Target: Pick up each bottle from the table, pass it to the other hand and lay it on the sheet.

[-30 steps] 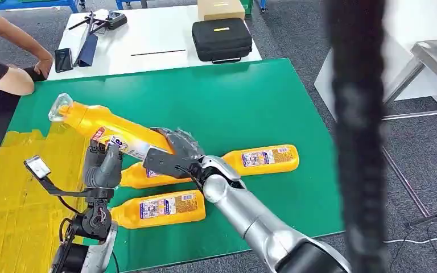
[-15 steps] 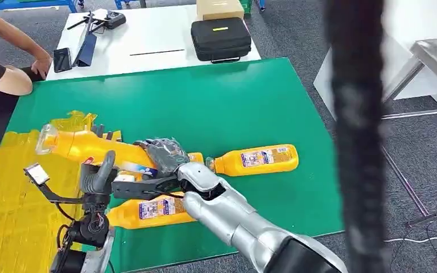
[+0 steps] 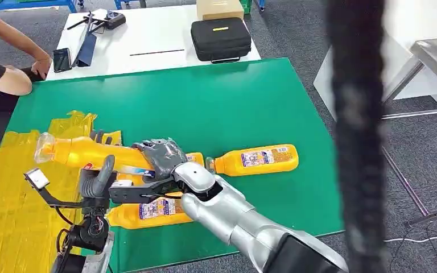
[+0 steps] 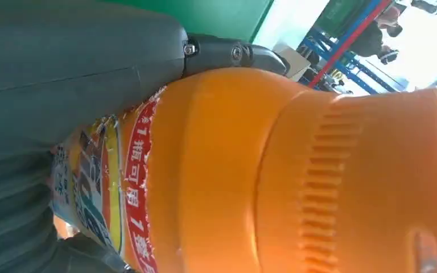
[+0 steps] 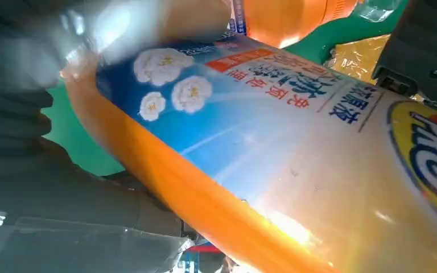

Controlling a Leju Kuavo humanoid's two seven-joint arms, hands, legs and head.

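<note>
I have my right hand point(image 3: 160, 154) clamped on and my left hand point(image 3: 99, 177) open against the orange bottle point(image 3: 85, 151), mid-handover, its cap end over the yellow sheet's point(image 3: 11, 199) edge.

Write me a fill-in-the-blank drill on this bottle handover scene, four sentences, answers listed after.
1. The held bottle is gripped by the robot's ____ hand.
2. The table cover is ____ in colour.
3. The yellow sheet lies on the robot's ____ side.
4. The black case rests on the ____ table.

Answers: right; green; left; white
</note>
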